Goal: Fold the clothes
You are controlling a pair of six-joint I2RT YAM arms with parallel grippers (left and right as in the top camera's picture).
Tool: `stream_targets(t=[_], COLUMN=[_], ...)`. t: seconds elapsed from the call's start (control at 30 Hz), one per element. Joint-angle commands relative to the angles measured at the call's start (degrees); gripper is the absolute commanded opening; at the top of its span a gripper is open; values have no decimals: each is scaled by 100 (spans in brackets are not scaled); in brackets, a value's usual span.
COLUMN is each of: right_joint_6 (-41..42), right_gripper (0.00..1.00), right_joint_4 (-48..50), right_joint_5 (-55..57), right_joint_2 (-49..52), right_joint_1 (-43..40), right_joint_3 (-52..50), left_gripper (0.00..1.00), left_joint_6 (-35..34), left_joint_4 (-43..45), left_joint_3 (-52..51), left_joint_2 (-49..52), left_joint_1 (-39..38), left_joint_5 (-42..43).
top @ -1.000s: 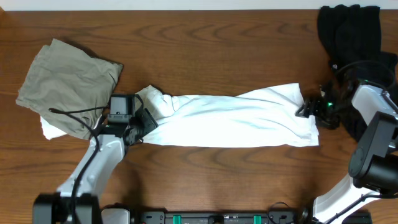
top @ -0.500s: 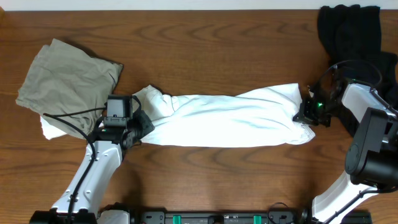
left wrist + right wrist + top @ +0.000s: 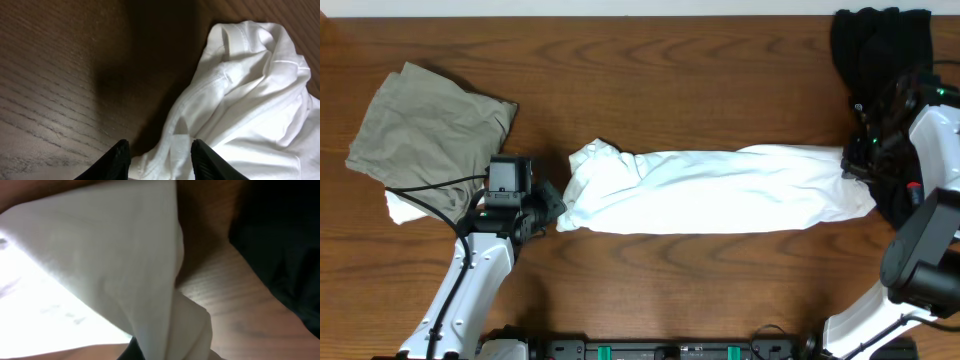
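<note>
Shifted rightward since the earlier overhead frames: white T-shirt (image 3: 720,190), a long bunched band across the table (image 3: 700,80).

Overhead view.
- Right gripper (image 3: 853,165): now drawn back to the edge of the black garment (image 3: 880,45), clamped on the shirt's right end, which goes with it.
- Shirt's left end: now pulled out beside the left gripper (image 3: 552,208) rather than lying over it; only the lower left corner reaches the fingertips.
- Khaki garment (image 3: 425,135): at far left, well apart, unchanged.

Left wrist view.
- Two dark fingers (image 3: 119,160) stand partly apart, with a white hem (image 3: 172,150) lying between them.
- Whether they pinch that hem or merely straddle it cannot be told from this angle.
- The crumpled collar end lies just beyond, on bare wood.

Right wrist view.
- White cloth hangs taut from the closed jaws and fills most of the frame.
- Wood and dark fabric show at right.

Assessment.
- The shirt is stretched lengthwise but is not yet a tidy fold.
- It probably needs flattening, then a fold end over end.
- Risk: the left corner slips free if the right arm pulls further.
</note>
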Motion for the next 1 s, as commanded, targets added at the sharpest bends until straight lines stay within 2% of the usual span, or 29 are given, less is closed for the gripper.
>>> stream_targets(t=[0.0, 0.47, 0.7, 0.97], right_joint_6=[63, 1097, 1375, 1432], right_gripper=[1, 1, 1, 1], right_joint_4=[-201, -293, 105, 625], right_joint_5=[162, 160, 166, 188], right_joint_2=[-138, -127, -31, 310], right_joint_1=[297, 2341, 3259, 3886], right_joint_3=[125, 96, -109, -122], left_gripper=[43, 43, 43, 43], left_joint_6=[120, 120, 120, 120], left_joint_4=[-17, -20, -68, -146], left_joint_3=[-31, -31, -31, -31], left_joint_2=[-79, -79, -79, -79], left_joint_1=[28, 28, 28, 28], left_joint_5=[-70, -68, -68, -68])
